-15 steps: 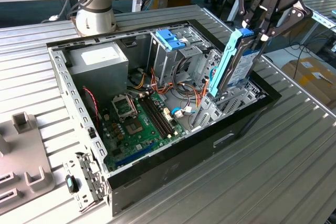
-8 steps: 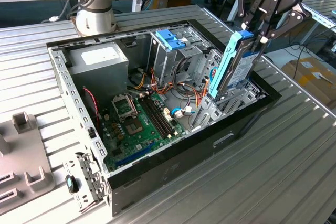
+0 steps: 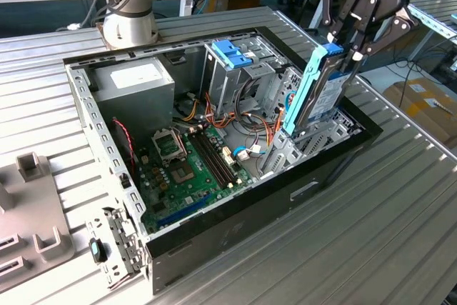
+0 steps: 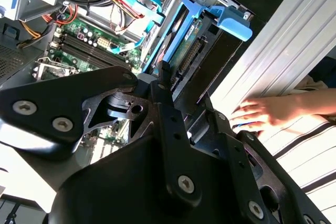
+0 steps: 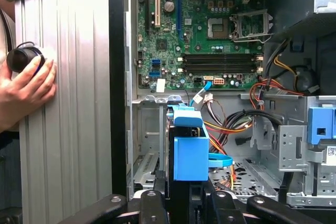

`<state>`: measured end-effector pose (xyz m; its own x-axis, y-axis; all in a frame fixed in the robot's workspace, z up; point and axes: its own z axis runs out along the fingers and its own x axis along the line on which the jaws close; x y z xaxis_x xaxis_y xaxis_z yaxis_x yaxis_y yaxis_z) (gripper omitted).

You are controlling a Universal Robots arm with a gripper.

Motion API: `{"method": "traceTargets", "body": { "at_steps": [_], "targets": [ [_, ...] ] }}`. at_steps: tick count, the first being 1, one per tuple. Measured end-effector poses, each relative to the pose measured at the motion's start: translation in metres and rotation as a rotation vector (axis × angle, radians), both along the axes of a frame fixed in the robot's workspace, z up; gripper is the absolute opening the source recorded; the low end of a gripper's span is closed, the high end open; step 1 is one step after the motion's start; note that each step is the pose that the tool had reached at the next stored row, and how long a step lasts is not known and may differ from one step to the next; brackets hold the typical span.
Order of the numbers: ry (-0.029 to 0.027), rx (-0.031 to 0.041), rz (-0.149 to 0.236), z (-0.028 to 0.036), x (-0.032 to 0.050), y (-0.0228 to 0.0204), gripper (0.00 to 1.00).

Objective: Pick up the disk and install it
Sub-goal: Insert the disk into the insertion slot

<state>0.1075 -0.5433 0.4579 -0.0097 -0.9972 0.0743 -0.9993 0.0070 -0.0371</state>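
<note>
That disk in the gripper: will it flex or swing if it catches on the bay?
Probably stiff: the disk is a flat, metal-looking slab, so flexing seems unlikely. The gripper clamps only its upper end while it hangs tilted, so a snag below could pivot it.

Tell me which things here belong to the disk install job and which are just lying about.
Job in hand: the disk, gripped on end by the end effector; the open computer case.
Lying about: power supply; bright blue bracket on the drive cage; grey fixture at the exterior view's left; a person's hand.
</note>
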Motion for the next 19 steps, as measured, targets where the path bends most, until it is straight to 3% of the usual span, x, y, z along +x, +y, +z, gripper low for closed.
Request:
{"method": "traceTargets", "body": {
  "at_steps": [10,19],
  "targets": [
    [0.0,0.0,0.0,-0.0018,0.0,-0.0003,0.35],
    [0.0,0.0,0.0,-0.0106,0.0,-0.0003,0.35]
  ]
}}
